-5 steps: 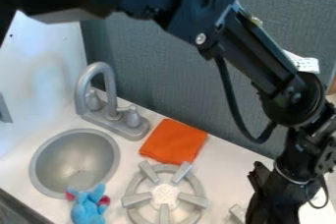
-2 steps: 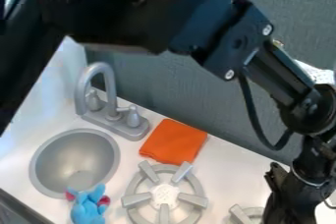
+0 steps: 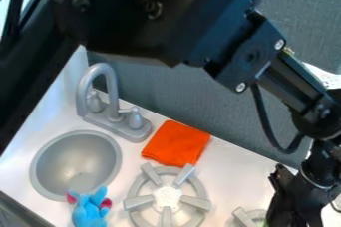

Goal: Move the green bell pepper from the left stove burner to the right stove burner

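Movement towards the right edge of the view for black two-finger tool (image 3: 291,210), baring more of grey plastic burner (image 3: 248,217) low on white worktop (image 3: 232,173), with small green patch (image 3: 266,218) between; impossible to tell whether apart, together or clamped on anything

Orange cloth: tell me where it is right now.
In the camera view, the orange cloth lies near the center, on the white counter, just right of the faucet and directly above the left-hand burner.
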Tool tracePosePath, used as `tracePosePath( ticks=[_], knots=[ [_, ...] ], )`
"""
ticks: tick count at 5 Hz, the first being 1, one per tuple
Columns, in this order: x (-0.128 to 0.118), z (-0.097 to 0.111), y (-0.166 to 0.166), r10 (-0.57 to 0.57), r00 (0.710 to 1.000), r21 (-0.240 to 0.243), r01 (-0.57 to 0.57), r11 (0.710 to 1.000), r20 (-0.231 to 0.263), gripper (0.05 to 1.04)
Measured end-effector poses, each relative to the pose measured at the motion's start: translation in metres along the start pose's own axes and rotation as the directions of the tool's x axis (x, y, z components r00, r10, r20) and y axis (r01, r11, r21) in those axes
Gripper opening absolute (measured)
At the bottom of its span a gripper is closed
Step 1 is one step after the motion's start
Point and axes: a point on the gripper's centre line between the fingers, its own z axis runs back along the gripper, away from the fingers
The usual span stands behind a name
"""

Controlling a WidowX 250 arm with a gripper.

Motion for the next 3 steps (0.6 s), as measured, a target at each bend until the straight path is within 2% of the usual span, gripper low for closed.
tracePosePath(
  ticks=[1,2,3],
  knots=[
    [-0.014,0.002,-0.004,0.005,1.000,-0.019,-0.005,1.000,0.001,0.607],
    [-0.022,0.029,0.003,0.035,0.997,-0.040,-0.033,0.999,0.074,0.903],
    [-0.046,0.042,0.023,0.147,0.981,-0.074,-0.138,0.988,0.125,1.011]
  ],
)
